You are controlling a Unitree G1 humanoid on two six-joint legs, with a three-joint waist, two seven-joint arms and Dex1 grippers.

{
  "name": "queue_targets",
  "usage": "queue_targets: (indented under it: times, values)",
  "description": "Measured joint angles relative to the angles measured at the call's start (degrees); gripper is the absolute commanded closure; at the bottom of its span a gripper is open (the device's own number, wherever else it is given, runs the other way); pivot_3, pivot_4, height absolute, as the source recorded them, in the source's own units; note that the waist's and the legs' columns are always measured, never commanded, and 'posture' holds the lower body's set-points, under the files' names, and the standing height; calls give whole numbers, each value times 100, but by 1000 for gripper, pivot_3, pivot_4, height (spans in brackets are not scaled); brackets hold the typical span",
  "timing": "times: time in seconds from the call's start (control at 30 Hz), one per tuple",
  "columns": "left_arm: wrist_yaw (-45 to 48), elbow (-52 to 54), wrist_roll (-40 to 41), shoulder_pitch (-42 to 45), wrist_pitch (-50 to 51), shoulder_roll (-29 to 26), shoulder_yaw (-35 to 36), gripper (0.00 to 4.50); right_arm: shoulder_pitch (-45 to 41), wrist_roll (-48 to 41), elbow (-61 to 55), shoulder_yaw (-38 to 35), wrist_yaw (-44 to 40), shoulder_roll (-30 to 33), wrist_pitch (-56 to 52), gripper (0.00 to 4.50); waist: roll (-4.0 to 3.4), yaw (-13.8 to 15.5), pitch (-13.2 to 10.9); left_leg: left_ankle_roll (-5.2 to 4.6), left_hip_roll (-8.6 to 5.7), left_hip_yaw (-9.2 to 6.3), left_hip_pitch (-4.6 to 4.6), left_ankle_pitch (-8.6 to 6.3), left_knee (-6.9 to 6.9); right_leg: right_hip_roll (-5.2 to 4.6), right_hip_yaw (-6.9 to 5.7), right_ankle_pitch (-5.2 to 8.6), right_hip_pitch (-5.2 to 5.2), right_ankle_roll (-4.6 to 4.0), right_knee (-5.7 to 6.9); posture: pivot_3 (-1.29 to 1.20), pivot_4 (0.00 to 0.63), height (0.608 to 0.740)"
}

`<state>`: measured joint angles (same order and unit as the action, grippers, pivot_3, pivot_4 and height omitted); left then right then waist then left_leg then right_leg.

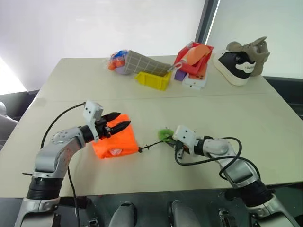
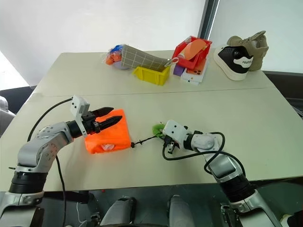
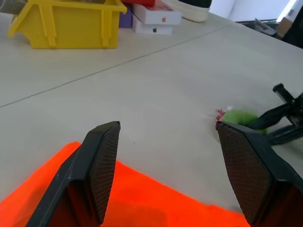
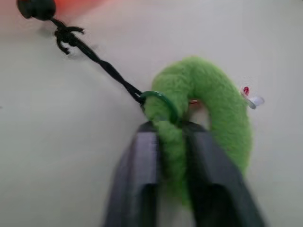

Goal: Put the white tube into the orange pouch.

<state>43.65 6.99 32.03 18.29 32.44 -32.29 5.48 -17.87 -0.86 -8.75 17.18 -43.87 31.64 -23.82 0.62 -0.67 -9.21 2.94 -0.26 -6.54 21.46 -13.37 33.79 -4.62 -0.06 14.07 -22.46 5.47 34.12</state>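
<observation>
The orange pouch (image 1: 114, 140) is lying limp, light; the mouth hem looks the best hold; left gripper (image 1: 117, 122) is gaping above it; right gripper (image 4: 171, 137), at three o'clock, is pinching the fuzzy green ring (image 4: 208, 104).

The two head views are looking forward and down over the counter (image 1: 199, 113) from above, taking in both arms and the far clutter. The left wrist camera is sitting low, peering level between the left end effector (image 3: 165, 156) fingers across the counter toward the yellow bin (image 3: 66, 23). The right wrist camera is hovering very close over the green ring (image 4: 203, 113), which all views are sharing.
</observation>
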Motion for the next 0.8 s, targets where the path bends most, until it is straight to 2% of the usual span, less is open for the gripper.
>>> queue_targets:
  times: [0.13,0.3,0.4,0.53,0.67,0.8]
  values:
    - [14,9,19,-4,36,-2,7,1048,192,-182,-122,-265,-56,71,-27,4427,1,7,0,0,0,0,1,0,2,0,0,0,2,0,0,0,150,740]
    - [224,-21,31,74,82,-32,-11,1048,342,-909,-474,-1013,-44,-24,-397,4427,1,1,-1,0,0,-1,1,0,4,1,-1,0,0,0,2,0,150,740]
    - [525,-135,123,280,136,-124,-18,138,344,-1233,-710,-1341,-27,-72,-540,4500,1,0,-1,0,0,-2,0,0,4,1,-2,0,1,1,2,0,150,740]
    - [979,-321,130,580,199,-244,-115,60,347,-1387,-738,-1392,19,-78,-616,4500,0,-4,-1,0,0,-1,1,0,4,1,-1,0,0,0,1,0,150,740]
    - [1409,-472,30,917,196,-277,-523,60,339,-1446,-747,-1389,27,-94,-617,4500,1,2,-1,0,0,-1,4,0,5,1,-2,0,0,0,0,0,150,740]
    - [2232,-618,-376,1294,79,-510,-1384,60,305,-1590,-933,-1341,-45,-134,-596,4500,-3,-12,-2,-1,0,0,2,0,4,2,-2,1,-1,0,1,0,150,740]
